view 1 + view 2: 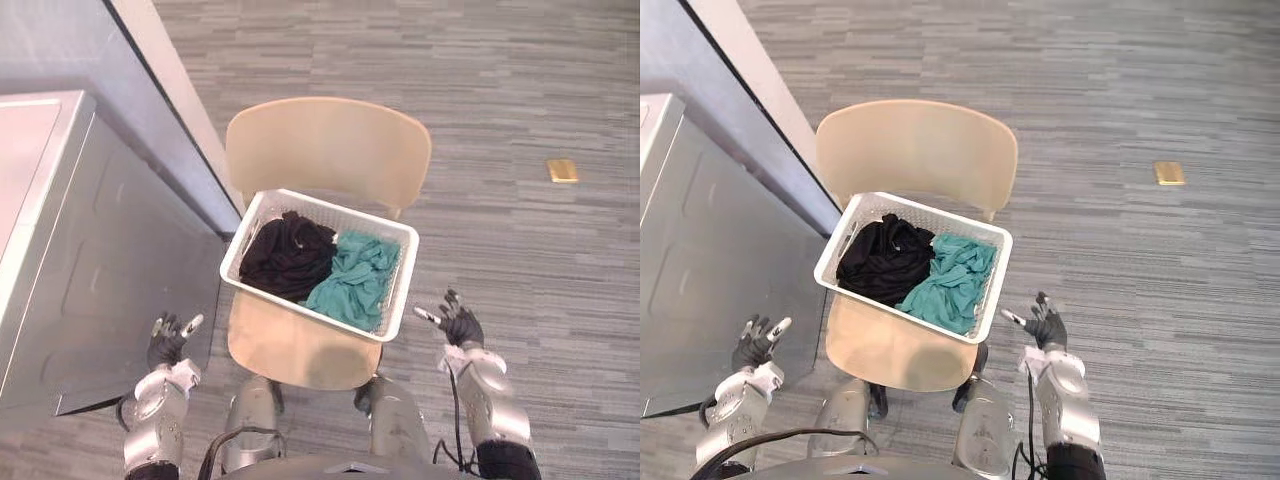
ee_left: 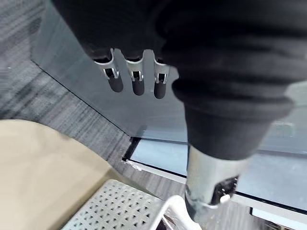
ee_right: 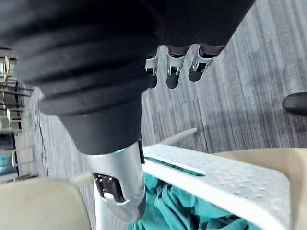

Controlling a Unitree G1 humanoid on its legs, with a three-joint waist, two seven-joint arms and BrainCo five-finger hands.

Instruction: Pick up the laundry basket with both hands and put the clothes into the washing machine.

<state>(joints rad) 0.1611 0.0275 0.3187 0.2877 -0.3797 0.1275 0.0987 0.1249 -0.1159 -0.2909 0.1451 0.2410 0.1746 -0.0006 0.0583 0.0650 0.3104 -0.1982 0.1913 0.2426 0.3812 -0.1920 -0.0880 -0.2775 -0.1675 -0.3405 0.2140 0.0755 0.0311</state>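
Right now the white laundry basket (image 1: 335, 208) sits on the back part of the pale wooden chair (image 1: 330, 145) seat, turned a little askew, its far side close to the backrest. The front strip of the seat is bare. Inside the basket, a black garment (image 1: 288, 258) is heaped on the side nearer the washing machine (image 1: 110, 260), and a teal garment (image 1: 355, 280) lies bunched beside it, the two touching.

And the hands: the left hand (image 1: 166, 343) hangs off the seat's front left corner, between the chair and the grey side of the machine, fingers apart and relaxed, holding nothing. The right hand (image 1: 460, 325) is out past the seat's right edge, near the basket's near right corner but clear of it, fingers spread, empty too. Neither one touches the basket.

Out on the grey striped carpet (image 1: 520, 100), well away to the right, lies a small yellowish tag (image 1: 562, 170).
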